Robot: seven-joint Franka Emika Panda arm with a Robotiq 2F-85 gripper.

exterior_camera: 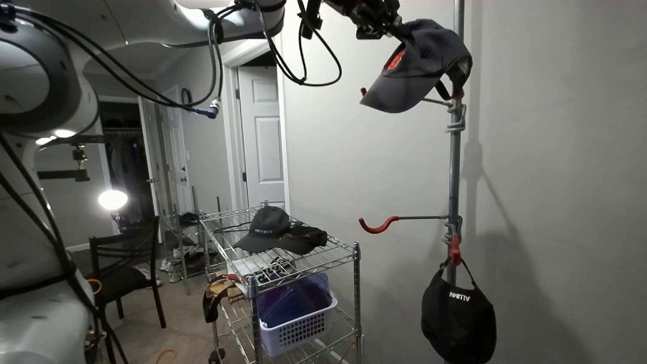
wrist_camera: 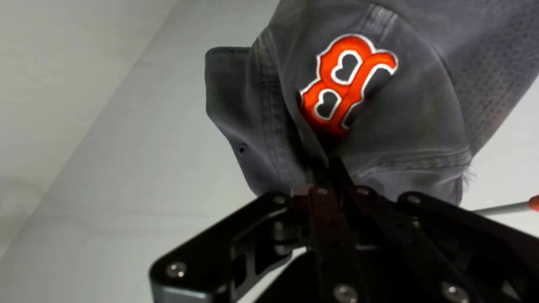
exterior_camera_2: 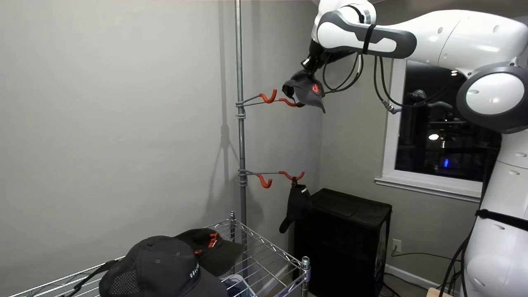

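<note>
Clearly, we see the gripper narrow, its two fingers almost together, w/ a fold of the grey cap pinched b/w them. The cap is of soft cloth w/ thick seams, some frayed threads, a small stitched eyelet and a panel of tiny perforations; on its front we read an orange-red letter B, raised, w/ white border. It is tilted, brim downward, up near the upper red hooks; in an exterior view it overlaps the end of one, but we cannot tell if they touch. The hooks are smooth and curved, set on thin grey rods, which are wound around a round metal pole. From a lower red hook hangs, by its strap, a black cap, w/ its white lettering upside down. The wire rack is shiny, of thin bars, w/ two dark caps on top, one having a mesh panel, and a plastic basket w/ small holes on a lower level. Re the pose, we see the white arm stretched high, approx. horizontal in its long part, then bent downward at the wrist, so that the gripper points obliquely down to the cap; black cables hang in a loop under the arm.
</note>
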